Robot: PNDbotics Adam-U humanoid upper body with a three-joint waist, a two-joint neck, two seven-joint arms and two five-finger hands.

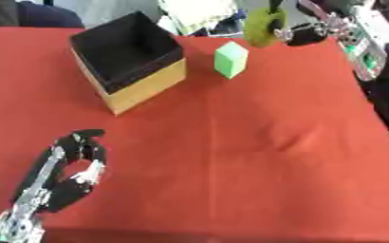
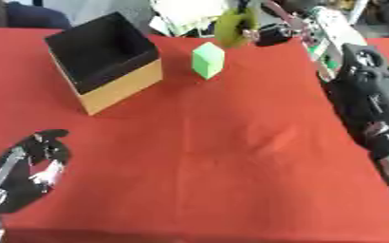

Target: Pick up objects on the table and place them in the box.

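Standing upright, light-green block point(image 1: 231, 59) beside box point(image 1: 140, 85)

counter point(image 1: 256, 156): plain red cloth, no pattern
box point(image 1: 144, 88): tan/yellow-brown outside, black inside and rim
cube point(image 1: 230, 59): light green, plain
object at far edge point(image 1: 263, 26): olive yellow-green
left robot hand point(image 1: 80, 163): black, silver joints
right robot hand point(image 2: 273, 32): black, silver parts
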